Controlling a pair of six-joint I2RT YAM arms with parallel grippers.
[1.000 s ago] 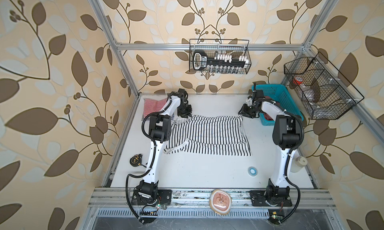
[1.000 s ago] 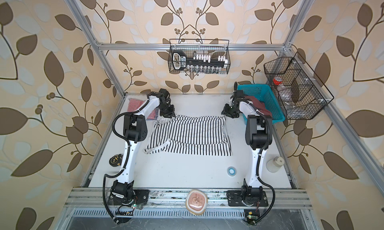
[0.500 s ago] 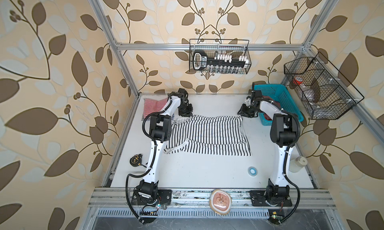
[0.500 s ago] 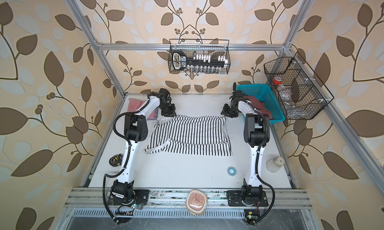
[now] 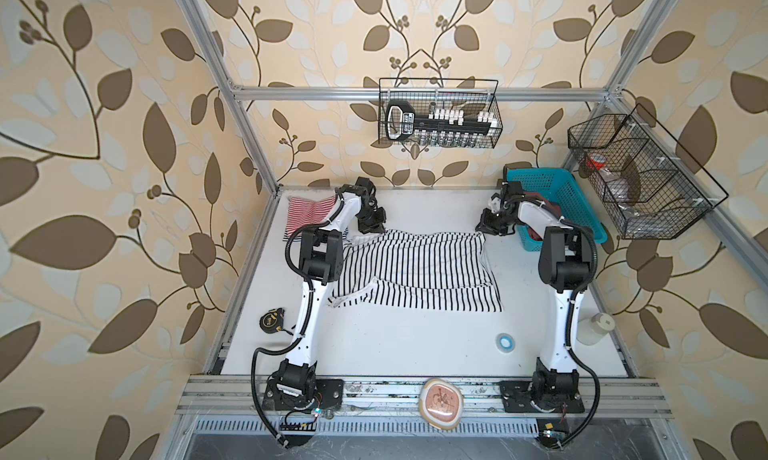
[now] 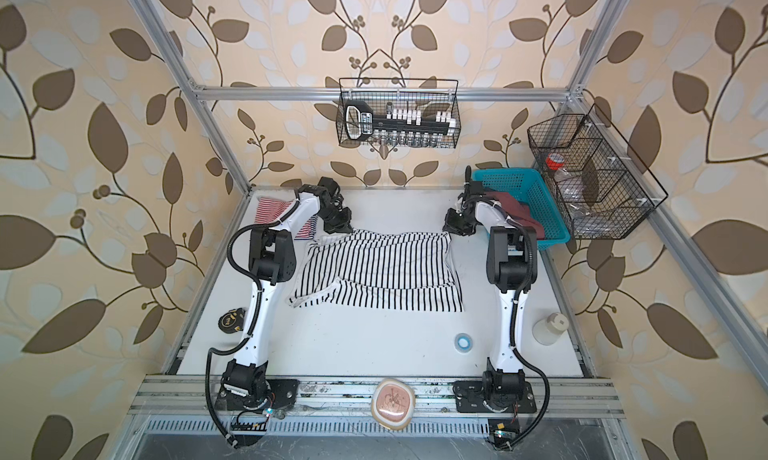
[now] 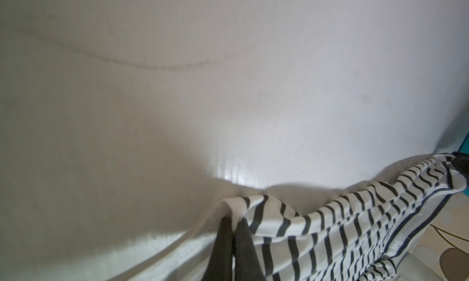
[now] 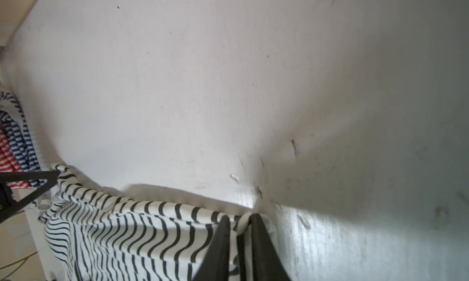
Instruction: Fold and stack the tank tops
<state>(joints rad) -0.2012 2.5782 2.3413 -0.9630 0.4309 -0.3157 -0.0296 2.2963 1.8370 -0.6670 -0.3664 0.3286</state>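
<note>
The black-and-white striped tank top (image 5: 415,267) (image 6: 378,271) lies spread across the middle of the white table. My left gripper (image 5: 372,227) (image 6: 340,228) sits at its far left corner and is shut on a pinch of the striped hem (image 7: 234,220). My right gripper (image 5: 488,228) (image 6: 455,228) sits at the far right corner, shut on a fold of the same top (image 8: 238,218). A folded red-and-white striped tank top (image 5: 309,208) (image 8: 7,153) lies at the back left, behind the left arm. A dusty red tank top (image 5: 544,204) (image 6: 511,204) lies in the teal basket.
The teal basket (image 5: 582,213) stands at the back right, close behind the right arm. A black tape measure (image 5: 272,321) lies at the left edge. A blue tape roll (image 5: 505,341) and a white bottle (image 5: 596,328) sit front right. Wire baskets (image 5: 438,117) (image 5: 640,179) hang on the walls.
Both grippers have closed on the far corners of the black-and-white top. The arms have hardly moved and the top lies as before.
</note>
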